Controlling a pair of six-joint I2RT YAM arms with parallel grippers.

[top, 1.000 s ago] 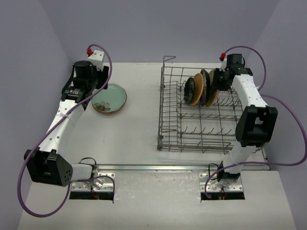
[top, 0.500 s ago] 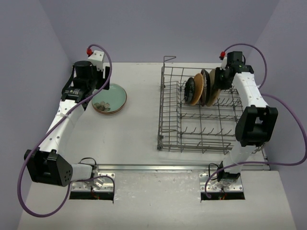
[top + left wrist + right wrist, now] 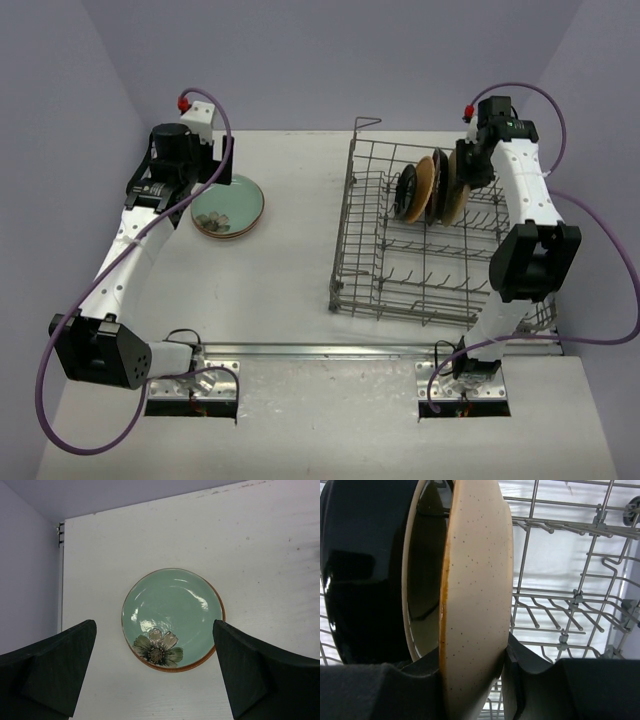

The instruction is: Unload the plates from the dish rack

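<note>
R claw (image 3: 472, 677) on cream plate (image 3: 477, 580)

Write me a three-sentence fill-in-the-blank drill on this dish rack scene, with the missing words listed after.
1. The ___ arm's fingers grip the cream speckled round plate standing on edge in the grey wire dish rack.
2. The pale green round plate bears a painted ___.
3. Above it, the left arm's fingers are ___.
Missing words: right; flower; open.
</note>
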